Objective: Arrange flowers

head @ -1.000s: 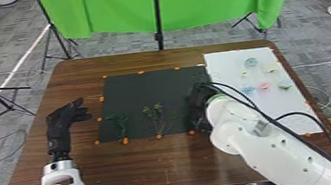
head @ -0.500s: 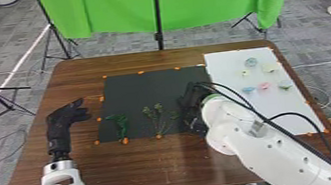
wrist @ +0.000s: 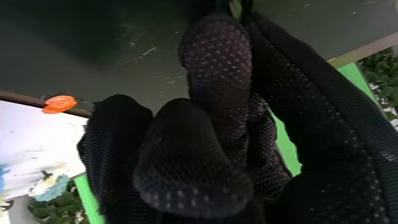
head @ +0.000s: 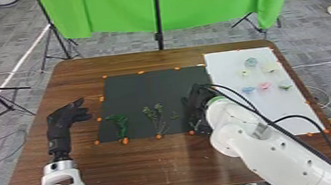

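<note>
In the head view, my right hand [head: 198, 109] is over the right edge of the black sheet [head: 144, 90]. In the right wrist view, the thumb and a finger of my right hand [wrist: 213, 65] pinch a thin green stem [wrist: 235, 8]; the rest of it is hidden. On the black sheet lie a dark green piece [head: 121, 125], leafy sprigs [head: 157, 117] and a small green bit [head: 174, 115]. Blue [head: 249, 90], pink [head: 265, 85] and pale yellow [head: 269, 67] flower heads lie on the white sheet [head: 230, 65]. Left of the black sheet, my left hand [head: 61, 123] is open.
Orange tape pieces [head: 141, 72] mark the sheets' edges on the brown table [head: 153, 167]. Black cables [head: 276, 118] run along my right arm, above the white sheet's near part. A green curtain [head: 117, 10] and a stand [head: 160, 35] are behind the table.
My right hand shifted slightly left over the black sheet, then a little back to the right. My left hand and the pieces lying on the sheets stayed put.
</note>
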Robot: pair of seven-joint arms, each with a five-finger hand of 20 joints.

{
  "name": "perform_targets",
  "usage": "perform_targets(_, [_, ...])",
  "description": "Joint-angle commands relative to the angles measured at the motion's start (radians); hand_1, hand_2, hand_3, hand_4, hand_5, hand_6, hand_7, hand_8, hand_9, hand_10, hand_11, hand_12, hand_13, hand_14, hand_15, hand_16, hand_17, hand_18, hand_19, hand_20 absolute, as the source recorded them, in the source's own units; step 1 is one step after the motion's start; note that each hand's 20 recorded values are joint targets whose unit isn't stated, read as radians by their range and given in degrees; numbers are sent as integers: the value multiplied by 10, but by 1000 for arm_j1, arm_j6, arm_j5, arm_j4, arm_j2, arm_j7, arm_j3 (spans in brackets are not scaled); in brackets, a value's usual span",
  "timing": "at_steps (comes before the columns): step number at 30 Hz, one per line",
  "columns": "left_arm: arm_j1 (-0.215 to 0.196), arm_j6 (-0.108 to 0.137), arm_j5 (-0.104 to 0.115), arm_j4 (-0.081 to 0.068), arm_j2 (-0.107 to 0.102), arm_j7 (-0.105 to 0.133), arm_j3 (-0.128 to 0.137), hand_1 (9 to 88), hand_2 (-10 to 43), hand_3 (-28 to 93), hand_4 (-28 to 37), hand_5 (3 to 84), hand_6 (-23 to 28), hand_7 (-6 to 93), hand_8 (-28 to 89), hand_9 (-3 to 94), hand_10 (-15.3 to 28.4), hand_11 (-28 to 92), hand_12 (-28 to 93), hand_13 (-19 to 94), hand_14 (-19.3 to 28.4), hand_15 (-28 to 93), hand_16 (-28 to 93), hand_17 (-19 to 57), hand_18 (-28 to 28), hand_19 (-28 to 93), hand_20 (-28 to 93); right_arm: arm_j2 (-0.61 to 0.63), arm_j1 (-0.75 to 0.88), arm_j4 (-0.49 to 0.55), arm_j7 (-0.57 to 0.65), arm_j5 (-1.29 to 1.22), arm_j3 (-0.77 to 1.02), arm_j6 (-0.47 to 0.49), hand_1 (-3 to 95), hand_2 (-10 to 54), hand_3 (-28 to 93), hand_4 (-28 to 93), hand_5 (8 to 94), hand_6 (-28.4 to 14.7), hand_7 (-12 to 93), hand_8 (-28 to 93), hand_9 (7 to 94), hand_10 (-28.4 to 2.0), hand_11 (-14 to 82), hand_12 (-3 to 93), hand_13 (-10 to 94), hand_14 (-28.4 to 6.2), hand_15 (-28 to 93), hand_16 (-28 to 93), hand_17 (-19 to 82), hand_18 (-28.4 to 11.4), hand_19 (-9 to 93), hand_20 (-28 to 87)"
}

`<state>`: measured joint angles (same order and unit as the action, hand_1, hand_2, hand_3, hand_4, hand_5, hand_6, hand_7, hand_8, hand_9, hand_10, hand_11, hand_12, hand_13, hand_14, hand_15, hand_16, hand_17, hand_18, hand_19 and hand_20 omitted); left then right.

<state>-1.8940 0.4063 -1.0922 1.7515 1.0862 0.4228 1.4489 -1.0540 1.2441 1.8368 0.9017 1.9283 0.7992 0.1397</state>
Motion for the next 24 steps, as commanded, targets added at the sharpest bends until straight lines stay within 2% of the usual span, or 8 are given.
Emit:
perform_targets(1, [-15,-13,-2,-20,14,3,-19,281,22,594,-200,627,84,77,-46,638,172,226,140,602,210,395,-25,181,238,609,215,14,13,6,3,5,9,-18,512,-95,578,70,799,-40,331,230,915,-104,486,277,937,-4,700,210,749,-111,932,527])
perform_targets(17, [-15,-12,2,-20,16,13,-15,275,11,602,-201,627,83,78,-46,638,172,226,141,601,212,395,-24,181,238,607,219,21,1,3,-4,-7,5,-3,463,-95,555,51,798,-45,320,228,912,-107,482,271,937,-9,689,214,741,-113,932,524])
perform_targets(24, [-18,-9,2,-18,16,12,-11,275,10,600,-201,626,82,77,-46,637,172,226,141,601,212,395,-23,180,238,605,220,45,-10,11,-20,-30,1,19,473,-95,554,47,798,-45,322,231,910,-106,482,270,937,-11,684,216,738,-117,932,524])
